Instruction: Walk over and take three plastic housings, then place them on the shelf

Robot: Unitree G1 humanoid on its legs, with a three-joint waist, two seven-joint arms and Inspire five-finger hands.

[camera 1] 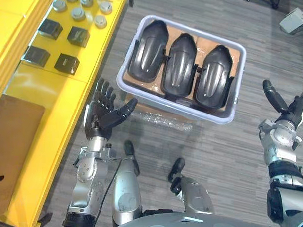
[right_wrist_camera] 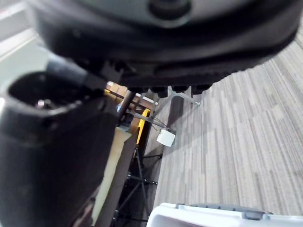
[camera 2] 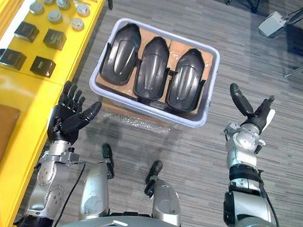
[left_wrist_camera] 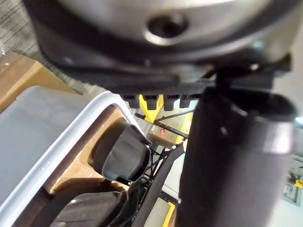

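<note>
Fingers (camera 1: 106, 95) straight and spread on the left hand (camera 1: 103, 117), nothing in them, palm turned toward the load. Over on the other side the right hand (camera 2: 255, 121) is just as loose, thumb thrown wide, fingers apart and empty. Both hands are raised and flanking the target.

The target sits dead ahead: a pale plastic bin (camera 1: 124, 87) on the floor stack, lined with cardboard, holding all three black housings side by side. None has been lifted yet, so the job looks to be at its very start. The left housing (camera 1: 148, 44) lies farthest out, the middle housing (camera 1: 178, 62) sits next to it, and the right housing (camera 1: 213, 76) lies closest to the robot. Each one's long axis runs away from the robot, the far end leaning a touch to the right, rounded backs up.

The key relation: the housings lie forward of both hands, between them. The left hand is the closer one, its thumb just beside the bin's near left corner, and its wrist view looks straight over the rim at a housing. The right hand stands off the bin's right wall, near but clearly apart.

My call: the right hand reaches over the rim and closes across a housing's narrow width, not along its length. The yellow shelf (camera 1: 51, 97) waits on the robot's left, already carrying small black blocks (camera 1: 50, 29) and round silver parts (camera 1: 78, 14).
</note>
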